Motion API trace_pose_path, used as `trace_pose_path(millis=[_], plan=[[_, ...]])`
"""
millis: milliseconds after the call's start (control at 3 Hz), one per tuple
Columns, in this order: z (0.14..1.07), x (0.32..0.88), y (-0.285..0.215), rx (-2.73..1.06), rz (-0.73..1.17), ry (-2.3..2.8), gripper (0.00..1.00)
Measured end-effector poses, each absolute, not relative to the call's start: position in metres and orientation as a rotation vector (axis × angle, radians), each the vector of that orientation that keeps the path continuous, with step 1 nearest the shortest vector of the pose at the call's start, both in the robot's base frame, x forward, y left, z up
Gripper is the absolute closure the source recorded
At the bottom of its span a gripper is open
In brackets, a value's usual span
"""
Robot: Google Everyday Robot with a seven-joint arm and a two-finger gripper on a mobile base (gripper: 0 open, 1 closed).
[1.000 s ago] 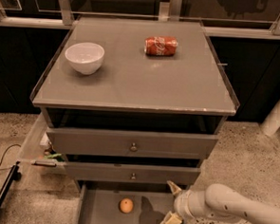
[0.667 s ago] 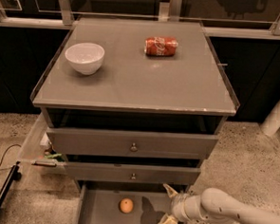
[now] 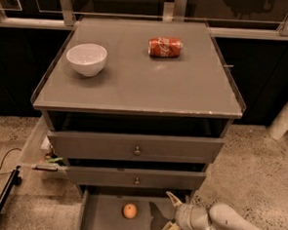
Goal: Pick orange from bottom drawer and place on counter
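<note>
Down in the pulled-out bottom drawer point(image 3: 103, 218) I see the orange point(image 3: 130, 211) on its flat floor, my gripper point(image 3: 166, 215) just right of it, fingers spread wide and not touching it, two knobbed drawers point(image 3: 181, 148) overhanging behind, and a white bowl point(image 3: 87, 59) and red can point(image 3: 165, 47) well apart on the counter point(image 3: 150, 85).

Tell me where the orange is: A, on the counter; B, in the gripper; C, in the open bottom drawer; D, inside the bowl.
C: the orange lies on the bottom drawer floor, with the open gripper to its right in the view, apart from it.
</note>
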State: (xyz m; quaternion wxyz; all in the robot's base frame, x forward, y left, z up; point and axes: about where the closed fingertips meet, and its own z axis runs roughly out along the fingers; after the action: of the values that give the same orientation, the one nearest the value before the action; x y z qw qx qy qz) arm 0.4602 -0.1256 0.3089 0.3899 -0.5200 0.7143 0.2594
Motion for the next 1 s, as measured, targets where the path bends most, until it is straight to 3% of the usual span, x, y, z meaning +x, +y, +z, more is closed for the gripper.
trace_pose_path(millis=[1000], plan=[[0.270, 0.470, -0.105, -1.305, 0.658, 1.785, 0.00]])
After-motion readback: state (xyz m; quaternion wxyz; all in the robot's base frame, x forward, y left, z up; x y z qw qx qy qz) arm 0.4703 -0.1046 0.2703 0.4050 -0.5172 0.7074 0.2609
